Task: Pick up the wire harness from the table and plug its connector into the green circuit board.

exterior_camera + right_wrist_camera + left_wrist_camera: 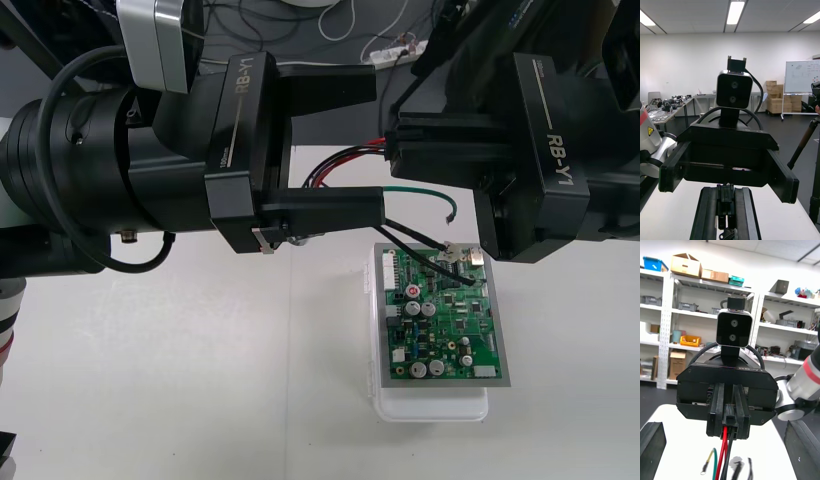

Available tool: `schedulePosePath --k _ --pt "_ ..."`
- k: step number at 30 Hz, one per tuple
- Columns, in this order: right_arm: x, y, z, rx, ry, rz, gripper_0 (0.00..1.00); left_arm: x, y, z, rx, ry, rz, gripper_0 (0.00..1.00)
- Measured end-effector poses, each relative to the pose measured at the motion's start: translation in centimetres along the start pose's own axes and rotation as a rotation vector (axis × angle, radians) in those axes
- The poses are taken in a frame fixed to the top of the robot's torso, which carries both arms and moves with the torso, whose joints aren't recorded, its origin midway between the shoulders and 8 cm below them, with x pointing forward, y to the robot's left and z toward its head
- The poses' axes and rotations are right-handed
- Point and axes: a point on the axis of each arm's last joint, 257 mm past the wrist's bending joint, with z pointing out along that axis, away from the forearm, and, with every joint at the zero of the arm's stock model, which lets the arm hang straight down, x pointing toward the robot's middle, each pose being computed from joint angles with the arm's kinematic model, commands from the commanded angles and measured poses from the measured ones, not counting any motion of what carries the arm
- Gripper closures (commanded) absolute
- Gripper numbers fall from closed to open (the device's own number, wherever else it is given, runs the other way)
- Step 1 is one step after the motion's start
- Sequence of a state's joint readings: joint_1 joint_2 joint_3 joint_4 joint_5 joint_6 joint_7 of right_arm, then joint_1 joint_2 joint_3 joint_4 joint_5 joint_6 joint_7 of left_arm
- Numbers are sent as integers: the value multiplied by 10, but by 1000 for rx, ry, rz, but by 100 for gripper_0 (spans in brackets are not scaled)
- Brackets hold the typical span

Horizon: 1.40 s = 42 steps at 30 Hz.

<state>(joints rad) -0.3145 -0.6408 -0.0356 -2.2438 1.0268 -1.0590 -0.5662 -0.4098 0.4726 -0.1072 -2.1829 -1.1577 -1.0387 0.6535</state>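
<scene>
Currently, mid-carry, the right gripper (729,432) has its fingers closed on the small black plug (730,419) of the red, black and green wire harness (723,445), aloft beyond the green circuit board (440,322), facing the left gripper (728,170), fingers wide and empty; next likely means passing plug to the left gripper

A robotics or electronics laboratory is indicated. White shelving (692,313) is loaded with cardboard boxes (685,264) and plastic bins (690,340). A whiteboard (802,76), work tables (675,109) crowded with equipment (662,103) and a tripod (804,144) are seen under ceiling strip lights (735,11). Cables (345,25) and a power strip (398,50) are left on the dark floor (300,42), and a green circuit board (445,330) is set on a white base (430,405) on the plain light surface (150,380).
</scene>
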Motion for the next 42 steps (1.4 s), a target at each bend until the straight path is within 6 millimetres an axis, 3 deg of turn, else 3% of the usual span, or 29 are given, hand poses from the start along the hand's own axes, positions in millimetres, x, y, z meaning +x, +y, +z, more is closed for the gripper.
schedulePosePath --k 10,15,19,25,42 --pt "0 0 0 -1 0 0 100 -1 -1 0 2 -3 20 7" --pt "0 0 0 -1 0 -1 100 -1 -1 0 3 -4 20 14" --pt "0 0 0 -1 0 -1 100 -1 -1 0 3 -4 19 40" --pt "0 0 0 -1 0 -1 100 -1 -1 0 3 -4 19 100" --pt "-1 0 -1 2 -1 -4 100 -4 -3 0 11 -13 13 100"
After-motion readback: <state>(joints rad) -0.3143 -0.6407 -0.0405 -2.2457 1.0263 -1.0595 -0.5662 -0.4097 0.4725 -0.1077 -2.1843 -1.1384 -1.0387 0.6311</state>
